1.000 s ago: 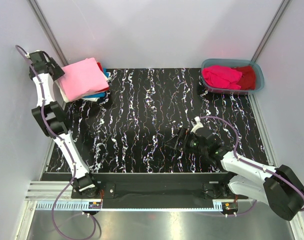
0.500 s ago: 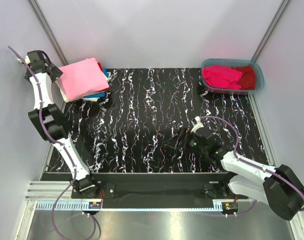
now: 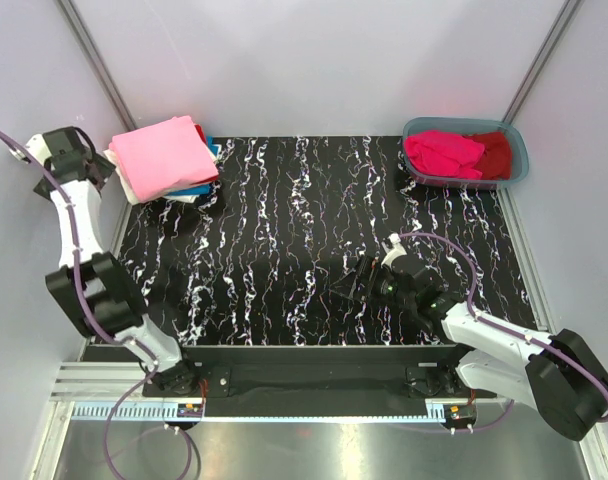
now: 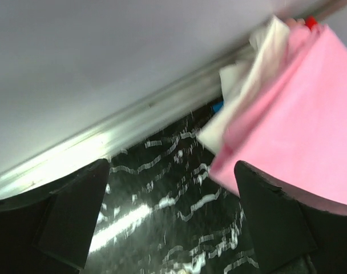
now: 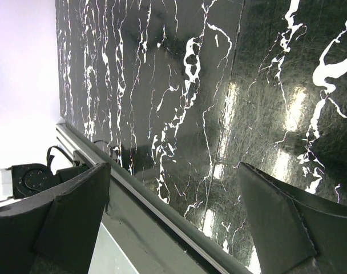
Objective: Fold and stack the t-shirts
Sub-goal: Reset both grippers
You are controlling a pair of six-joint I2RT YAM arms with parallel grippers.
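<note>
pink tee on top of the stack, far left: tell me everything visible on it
The light pink soft cloth t-shirt is folded into a flat, roughly square pad, smooth and with no visible print. It lies skewed on top of the stack at the far left corner of the black marbled table. It rests on a cream-white folded t-shirt. A blue t-shirt and a dark red t-shirt peek out below. The open left gripper is beside it, not holding it.

Stacked t-shirts [image 3: 164,158] lie far left on the table [image 3: 284,240]; loose t-shirts [image 3: 452,152] in the far-right tub [image 3: 525,158].

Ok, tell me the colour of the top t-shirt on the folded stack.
Light pink; the folded cloth t-shirt shows best in the top external view.
</note>
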